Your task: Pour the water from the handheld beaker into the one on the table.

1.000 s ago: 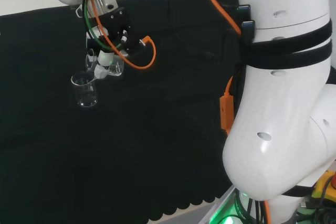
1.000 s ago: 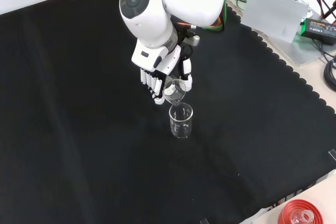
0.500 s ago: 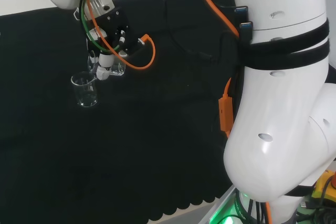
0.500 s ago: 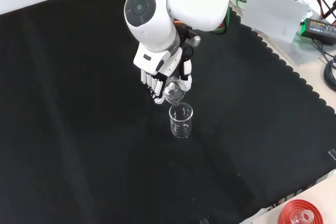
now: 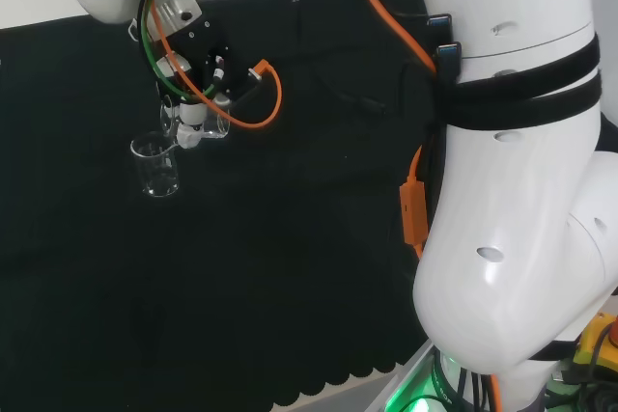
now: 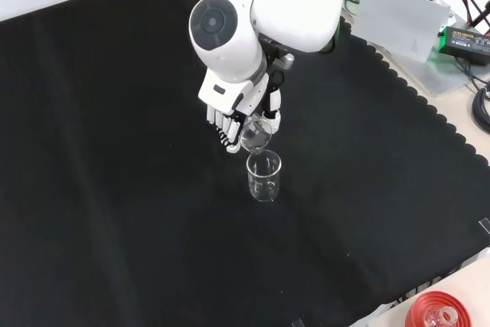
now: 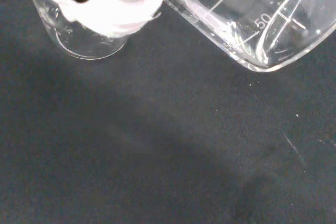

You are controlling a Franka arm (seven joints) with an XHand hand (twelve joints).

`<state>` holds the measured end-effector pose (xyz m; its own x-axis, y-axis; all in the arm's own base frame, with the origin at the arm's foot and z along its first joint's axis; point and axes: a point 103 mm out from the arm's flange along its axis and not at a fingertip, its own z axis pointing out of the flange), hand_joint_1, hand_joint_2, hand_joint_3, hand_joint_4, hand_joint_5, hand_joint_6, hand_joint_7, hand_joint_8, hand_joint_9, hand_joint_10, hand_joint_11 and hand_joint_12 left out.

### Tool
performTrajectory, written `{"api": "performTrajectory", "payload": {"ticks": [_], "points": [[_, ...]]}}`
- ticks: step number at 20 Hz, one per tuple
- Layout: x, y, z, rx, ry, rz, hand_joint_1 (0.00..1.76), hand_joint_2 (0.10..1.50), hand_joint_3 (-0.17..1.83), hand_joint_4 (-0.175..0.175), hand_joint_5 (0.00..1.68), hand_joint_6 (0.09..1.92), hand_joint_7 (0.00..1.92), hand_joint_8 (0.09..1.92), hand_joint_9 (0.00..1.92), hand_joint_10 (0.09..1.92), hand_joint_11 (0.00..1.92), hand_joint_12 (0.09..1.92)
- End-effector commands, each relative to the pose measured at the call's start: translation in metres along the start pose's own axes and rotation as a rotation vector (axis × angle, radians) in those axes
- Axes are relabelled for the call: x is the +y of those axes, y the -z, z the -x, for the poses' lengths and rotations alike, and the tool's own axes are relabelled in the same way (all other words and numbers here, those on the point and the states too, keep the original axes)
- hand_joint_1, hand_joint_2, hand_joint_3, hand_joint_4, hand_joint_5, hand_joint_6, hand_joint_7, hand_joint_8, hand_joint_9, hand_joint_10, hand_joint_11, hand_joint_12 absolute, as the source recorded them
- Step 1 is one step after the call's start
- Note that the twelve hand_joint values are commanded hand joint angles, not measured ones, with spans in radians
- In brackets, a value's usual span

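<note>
**benchrat:** So the hand (image 6: 243, 109) has its fingers curled round the handheld beaker (image 6: 255, 134), and that beaker is tipped well over. In the front view its mouth sits right above the rim of the beaker on the table (image 6: 263, 177), close enough that they look nearly touching, though I can't tell if they actually are.

**glassjaw:** Yeah, the head view agrees. The hand (image 5: 196, 108) hangs just to the right of the table beaker (image 5: 156, 166) and a bit above it, with the held glass leaning toward it. The wrist view has the held beaker (image 7: 247, 19) up close, and the clear stuff seems pooled toward one side. Can't make out an actual stream anywhere, though.

**benchrat:** Same, clear water in clear glass on black cloth (image 6: 115, 189), good luck. My read: it's mid-pour, lined up and tilted. Whether anything has landed in the lower beaker, I can't say; it looks empty-ish but that's a guess.

**glassjaw:** The next move probably calls for more tilt, done slowly, keeping the lip over the opening so nothing spills onto the cloth. Also not bumping the standing beaker, since it's upright, on its own and looks easy to knock.

**benchrat:** Agreed, rotate at the wrist without drifting sideways.
</note>
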<state>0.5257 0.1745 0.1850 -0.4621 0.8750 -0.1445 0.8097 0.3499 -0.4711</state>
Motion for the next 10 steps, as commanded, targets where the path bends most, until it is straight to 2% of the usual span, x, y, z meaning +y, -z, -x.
{"api": "performTrajectory", "payload": {"ticks": [1,10], "points": [[0.0007,0.0024,-0.0038,-0.026,0.0,-0.011,1.28,1.06,-0.17,0.019,1.2,0.78,1.51,0.09,1.3,0.48,0.91,1.01],[0.0021,0.0088,-0.0093,-0.075,-0.004,-0.032,1.28,1.06,-0.17,0.018,1.2,0.78,1.51,0.09,1.29,0.49,0.91,1.01]]}}
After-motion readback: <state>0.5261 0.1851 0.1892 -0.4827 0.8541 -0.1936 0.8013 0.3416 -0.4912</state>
